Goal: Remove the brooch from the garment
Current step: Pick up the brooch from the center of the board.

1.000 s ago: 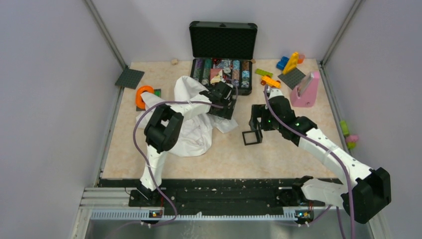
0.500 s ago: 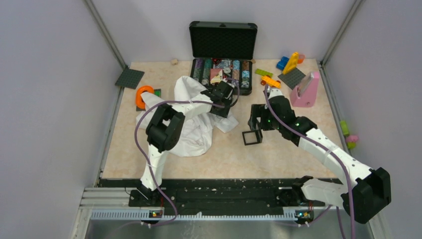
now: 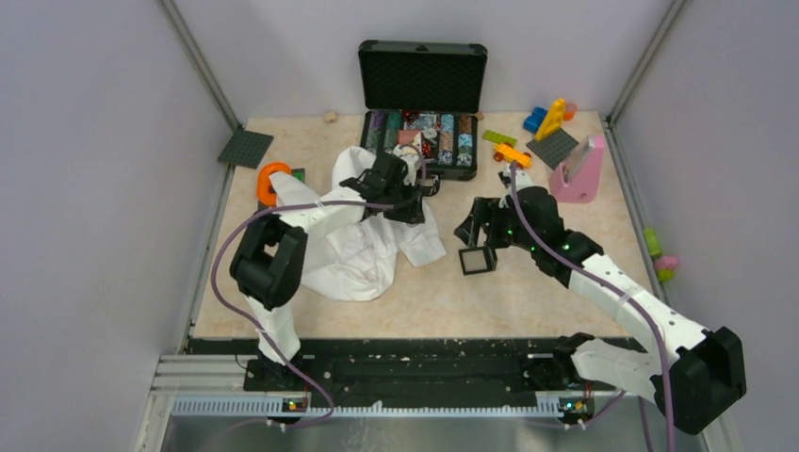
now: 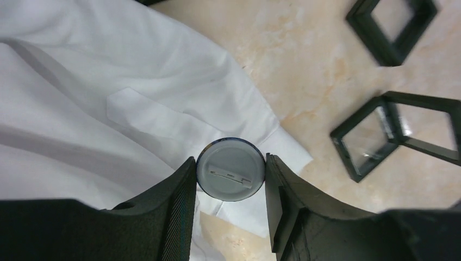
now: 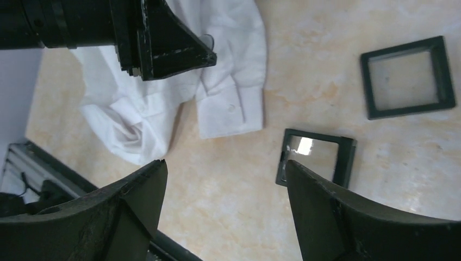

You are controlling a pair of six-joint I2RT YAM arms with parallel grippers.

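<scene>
1. Jaws of the left gripper (image 4: pixel 230 161) are closed partway onto the brooch (image 4: pixel 230 169), with one finger on each side of its rim.
2. Jaws of the right gripper (image 5: pixel 225 163) stand wide apart and grip nothing.
3. In the left wrist view, the brooch is a round disc. Its pale back face and pin bar are turned toward the camera.
4. The brooch is seen over the edge of the white shirt (image 4: pixel 98 81), near a cuff. Whether it touches the cloth cannot be determined.
5. In the top view, the left gripper (image 3: pixel 391 179) is over the far right part of the shirt (image 3: pixel 349 259). It is just in front of the open black case (image 3: pixel 421 80).
6. The shirt lies crumpled on the table (image 3: pixel 528 292), left of centre.
7. The right gripper (image 3: pixel 471 226) hangs over bare table to the right of the shirt, and is apart from the left gripper.
8. A black square frame (image 5: pixel 407 76) lies flat on the table. A hinged frame pair (image 5: pixel 315 157) lies opened near it, below the right gripper.
</scene>
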